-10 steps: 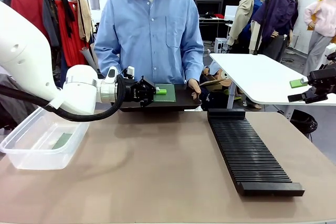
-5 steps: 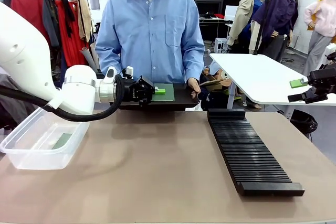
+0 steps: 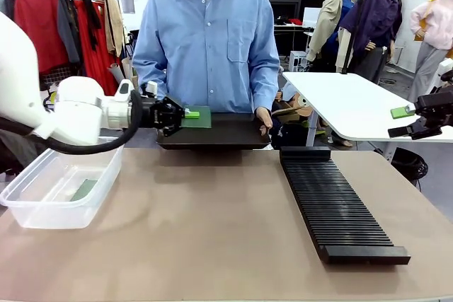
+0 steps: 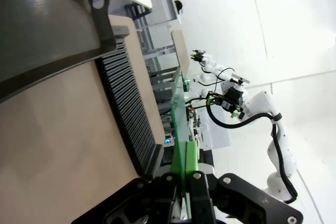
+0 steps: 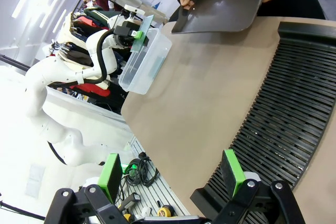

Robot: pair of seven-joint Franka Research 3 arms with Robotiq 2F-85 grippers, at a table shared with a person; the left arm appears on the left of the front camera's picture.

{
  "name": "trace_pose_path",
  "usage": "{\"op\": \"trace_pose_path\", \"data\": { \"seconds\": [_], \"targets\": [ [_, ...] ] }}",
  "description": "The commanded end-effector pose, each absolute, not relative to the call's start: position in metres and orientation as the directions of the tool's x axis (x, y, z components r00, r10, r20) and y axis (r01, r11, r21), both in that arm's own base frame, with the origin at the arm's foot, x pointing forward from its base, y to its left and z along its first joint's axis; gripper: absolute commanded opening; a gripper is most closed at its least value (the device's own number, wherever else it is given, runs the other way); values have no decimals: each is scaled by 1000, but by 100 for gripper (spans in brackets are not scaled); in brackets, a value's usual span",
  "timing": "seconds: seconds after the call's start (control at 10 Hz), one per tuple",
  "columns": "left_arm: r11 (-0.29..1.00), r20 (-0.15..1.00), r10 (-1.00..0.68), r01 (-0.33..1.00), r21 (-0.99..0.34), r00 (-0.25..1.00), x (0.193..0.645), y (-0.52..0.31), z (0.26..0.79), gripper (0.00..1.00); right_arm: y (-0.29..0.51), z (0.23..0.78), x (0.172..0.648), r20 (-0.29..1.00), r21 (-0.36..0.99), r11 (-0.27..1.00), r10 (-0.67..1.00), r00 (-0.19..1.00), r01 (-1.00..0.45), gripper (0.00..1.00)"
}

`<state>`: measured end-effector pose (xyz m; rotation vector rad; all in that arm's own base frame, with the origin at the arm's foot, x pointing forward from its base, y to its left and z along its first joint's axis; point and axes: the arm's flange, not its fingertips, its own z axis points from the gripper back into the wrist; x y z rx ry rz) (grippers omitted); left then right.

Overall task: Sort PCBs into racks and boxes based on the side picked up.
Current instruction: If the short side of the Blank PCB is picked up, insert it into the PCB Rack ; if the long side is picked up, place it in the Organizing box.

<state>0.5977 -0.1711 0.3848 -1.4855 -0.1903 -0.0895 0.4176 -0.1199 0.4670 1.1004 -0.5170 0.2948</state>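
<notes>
Right wrist view, right tool (image 5: 170, 174) spread wide, empty; front view, left tool (image 3: 185, 114) pinching PCB (image 3: 199, 117).

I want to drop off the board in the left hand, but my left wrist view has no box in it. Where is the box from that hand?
Observer: The clear box sits at the table's left edge, lower and further left than the left hand, on the robot's side.
Operator: Anything in it?
Observer: One PCB lies flat on its bottom.
Operator: Is the right hand free to help?
Observer: It looks free: the right hand is open, with nothing between its fingers.
</notes>
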Motion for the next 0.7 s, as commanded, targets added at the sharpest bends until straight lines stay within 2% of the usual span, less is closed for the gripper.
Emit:
{"op": "trace_pose_path", "data": {
  "seconds": [0.0,0.6],
  "targets": [
    [172,139,20,134,-976,990,587,-148,400,0,-119,469,417,533,771,428,-29,846,-471,100],
    [433,182,-11,169,-886,983,568,-62,458,0,-119,469,417,533,771,428,-29,846,-471,100]
  ]
}}
